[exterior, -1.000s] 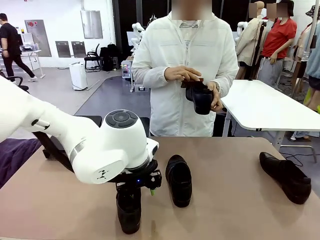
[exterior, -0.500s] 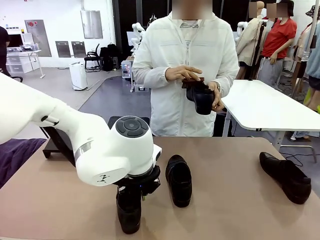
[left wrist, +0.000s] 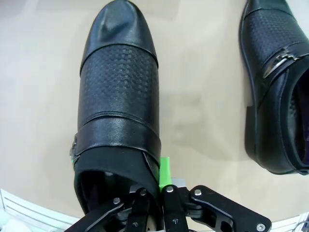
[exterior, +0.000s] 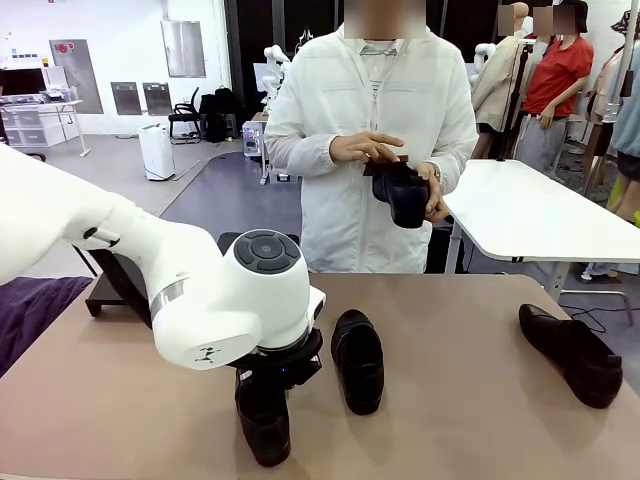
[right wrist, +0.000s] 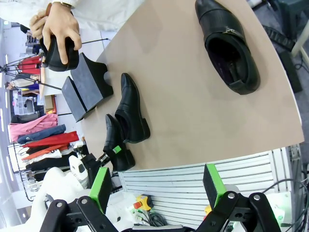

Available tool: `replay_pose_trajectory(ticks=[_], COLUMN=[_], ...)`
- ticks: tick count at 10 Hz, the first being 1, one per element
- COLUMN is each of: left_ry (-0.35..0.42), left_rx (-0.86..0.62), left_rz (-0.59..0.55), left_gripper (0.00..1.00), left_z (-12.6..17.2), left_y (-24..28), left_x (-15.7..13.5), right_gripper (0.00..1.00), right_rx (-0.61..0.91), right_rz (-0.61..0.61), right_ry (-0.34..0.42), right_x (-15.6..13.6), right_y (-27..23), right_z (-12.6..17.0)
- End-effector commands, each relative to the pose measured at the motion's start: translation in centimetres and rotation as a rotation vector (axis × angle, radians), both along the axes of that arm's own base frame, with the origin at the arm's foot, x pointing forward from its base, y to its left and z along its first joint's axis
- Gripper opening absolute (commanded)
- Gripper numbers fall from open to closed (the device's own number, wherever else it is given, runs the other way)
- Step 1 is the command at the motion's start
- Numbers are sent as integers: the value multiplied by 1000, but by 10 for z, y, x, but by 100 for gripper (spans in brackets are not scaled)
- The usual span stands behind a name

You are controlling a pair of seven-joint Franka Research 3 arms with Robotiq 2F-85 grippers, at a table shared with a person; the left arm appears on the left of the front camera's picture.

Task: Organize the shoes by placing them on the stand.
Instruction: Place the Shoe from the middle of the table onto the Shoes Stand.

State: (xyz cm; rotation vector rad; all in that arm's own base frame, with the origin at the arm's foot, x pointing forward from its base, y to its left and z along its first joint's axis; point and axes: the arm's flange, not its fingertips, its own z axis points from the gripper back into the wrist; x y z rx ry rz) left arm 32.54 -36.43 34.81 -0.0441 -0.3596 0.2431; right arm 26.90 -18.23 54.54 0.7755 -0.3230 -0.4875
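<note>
My left gripper [exterior: 268, 388] is shut on the heel-end rim of a glossy black shoe [exterior: 263, 428] near the table's front edge. In the left wrist view one green pad [left wrist: 164, 172] presses the outside of this shoe [left wrist: 118, 111] and the other finger is inside its opening. A second shoe [exterior: 358, 360] lies just to its right, and a third shoe [exterior: 570, 352] lies at the far right. The person holds a fourth shoe [exterior: 403, 195] in both hands at chest height. My right gripper [right wrist: 157, 183] hangs open off the table's edge, holding nothing.
The black stand [exterior: 112, 285] sits at the table's left, partly hidden behind my left arm; in the right wrist view the stand [right wrist: 89, 84] shows its slanted boards. The tan table [exterior: 470, 420] has bare room between the middle and right shoes.
My left gripper has closed on the near shoe's rim. The arm has hardly moved, and the shoe has shifted only a little.
</note>
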Motion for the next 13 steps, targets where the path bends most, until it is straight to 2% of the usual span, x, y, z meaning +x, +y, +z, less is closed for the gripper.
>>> replay_pose_trajectory(ticks=[1,2,3,4,6,7,8,9,12,13], left_ry=[-75,-115,-92,-119,-163,-195,-184,-158,-158,-151], left_rx=[-30,-24,0,24,65,71,-50,65,65,74], left_rz=[-45,-91,-248,-309,-540,-609,-655,-529,-529,-562], left_gripper=[0,0,0,0,0,0,0,0,0,0], left_z=[37,67,100,119,130,129,130,135,135,139], left_y=[22,40,63,84,122,138,144,95,95,100], left_x=[-15,-27,-43,-58,-86,-100,-112,-81,-81,-82], right_gripper=[100,100,100,100,100,100,100,100,100,100], right_rx=[2,2,2,2,2,2,2,2,2,2], right_rz=[17,17,17,17,17,17,17,17,17,17], right_ry=[-19,-19,-19,-19,-19,-19,-19,-19,-19,-19], right_x=[1,1,1,1,1,1,1,1,1,1], right_y=[-2,-2,-2,-2,-2,-2,-2,-2,-2,-2], right_z=[1,1,1,1,1,1,1,1,1,1])
